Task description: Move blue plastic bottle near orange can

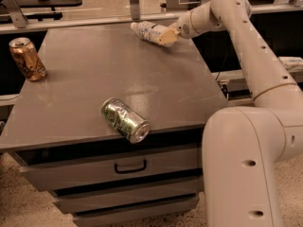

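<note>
The blue plastic bottle (146, 30) lies on its side at the far edge of the grey cabinet top (94, 74), white cap pointing left. My gripper (166, 36) is at the bottle's right end, touching or overlapping its base, with the arm reaching in from the right. The orange can (27, 59) stands upright at the cabinet top's far left edge, well away from the bottle.
A dented green-and-silver can (125, 120) lies on its side near the front edge of the cabinet top. Drawers (128, 167) are below the front. My arm's base (246, 169) stands at the right front. A rail and other furniture run behind the cabinet.
</note>
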